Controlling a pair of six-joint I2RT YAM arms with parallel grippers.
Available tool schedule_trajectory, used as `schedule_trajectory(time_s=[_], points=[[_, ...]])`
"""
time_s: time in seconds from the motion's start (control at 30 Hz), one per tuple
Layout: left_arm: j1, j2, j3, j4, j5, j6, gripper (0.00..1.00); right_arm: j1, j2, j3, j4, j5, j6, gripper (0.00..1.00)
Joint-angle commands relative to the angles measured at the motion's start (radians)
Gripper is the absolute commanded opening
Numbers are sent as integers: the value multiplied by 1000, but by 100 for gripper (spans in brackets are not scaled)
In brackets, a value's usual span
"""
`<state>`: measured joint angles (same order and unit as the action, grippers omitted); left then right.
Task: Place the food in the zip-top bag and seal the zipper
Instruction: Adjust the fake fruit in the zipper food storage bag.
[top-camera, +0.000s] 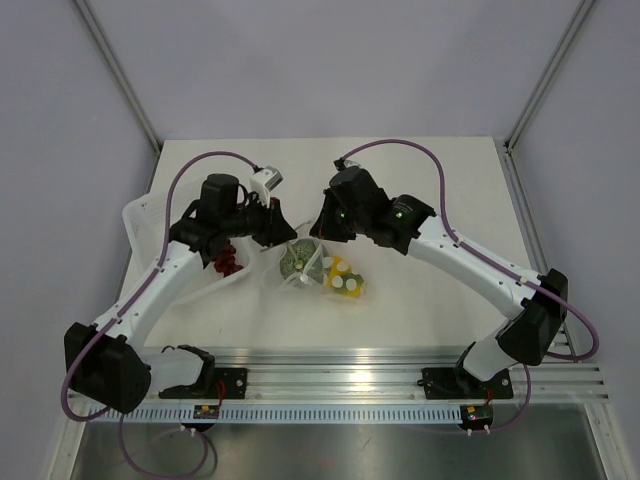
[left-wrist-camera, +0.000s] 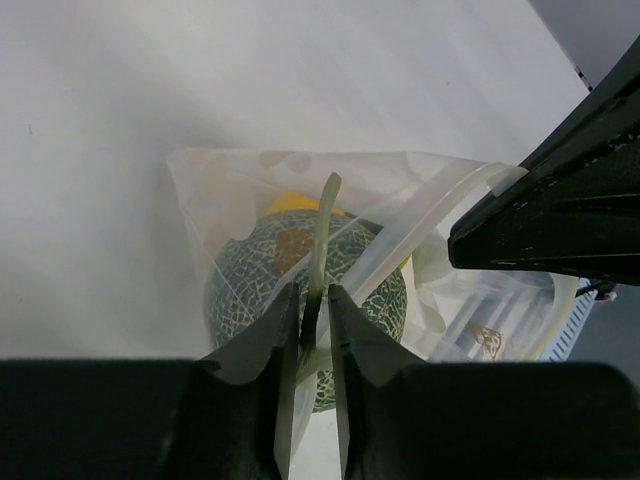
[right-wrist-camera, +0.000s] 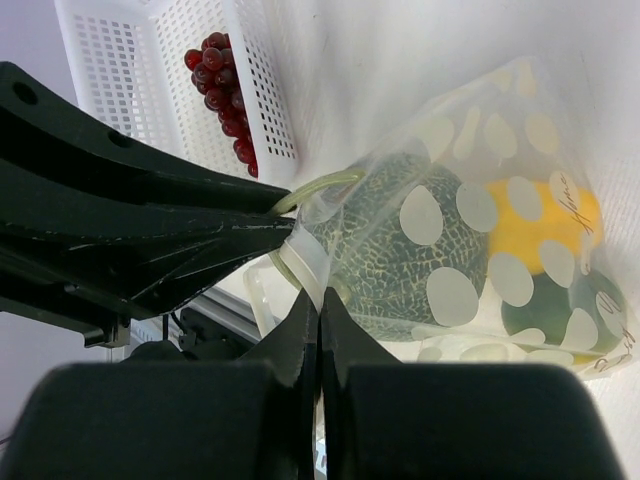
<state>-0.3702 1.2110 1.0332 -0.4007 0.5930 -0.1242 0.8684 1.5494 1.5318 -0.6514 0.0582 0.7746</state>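
Both toy fruits are sitting inside the zip-top bag (top-camera: 328, 276), which is lying on the table (top-camera: 430, 180) near its middle, just in front of the two arms' tips. The loading half of the task is looking done. What is left, by my judgement, is the sealing, because the zipper (left-wrist-camera: 425, 225) is arcing loosely across the mouth instead of lying pressed flat. The left gripper (left-wrist-camera: 313, 300) is pinching down to a thin slit on the bag's mouth edge. The thin stem of the grey-green fruit (left-wrist-camera: 245, 290) is running up through that same slit, so it may be getting caught in the seal line. The right gripper (right-wrist-camera: 319, 300) is clamping fully closed on the mouth edge just beside it, the two grips almost touching. The overhead camera is showing only where the bag is lying and that both arms are meeting over it, with their fingertips showing there. The left wrist camera is giving the stem and the strip clearly. The right wrist camera is showing the yellow ball (right-wrist-camera: 532, 228) deeper in the bag behind the melon-like fruit. It is also showing a darker green lump (right-wrist-camera: 540, 315) I cannot identify, and the white tray (right-wrist-camera: 100, 60) holding red grapes (right-wrist-camera: 215, 85) beyond.
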Motion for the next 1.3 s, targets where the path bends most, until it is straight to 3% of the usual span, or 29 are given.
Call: schedule_trajectory(time_s=[0.0,0.03,0.07,0.1,0.4,0.83,1.07,1.27], points=[[5,16,57,-15,85,15,16,3,-15,48,38,-6,3,0],[5,19,62,-30,90,23,12,3,-8,54,35,-5,2,0],[5,18,67,-38,93,26,1,3,-5,57,36,-1,2,0],[5,15,77,-47,99,29,0,3,1,62,35,0,2,0],[5,-151,74,-49,18,-11,0,-5,75,152,-51,51,15,0],[5,-255,18,-38,125,-40,0,-16,121,194,-80,58,63,0],[-9,-136,53,-130,165,0,0,-16,98,212,-66,37,45,0],[-81,-62,80,-135,42,-38,0,6,66,197,-67,34,42,0]])
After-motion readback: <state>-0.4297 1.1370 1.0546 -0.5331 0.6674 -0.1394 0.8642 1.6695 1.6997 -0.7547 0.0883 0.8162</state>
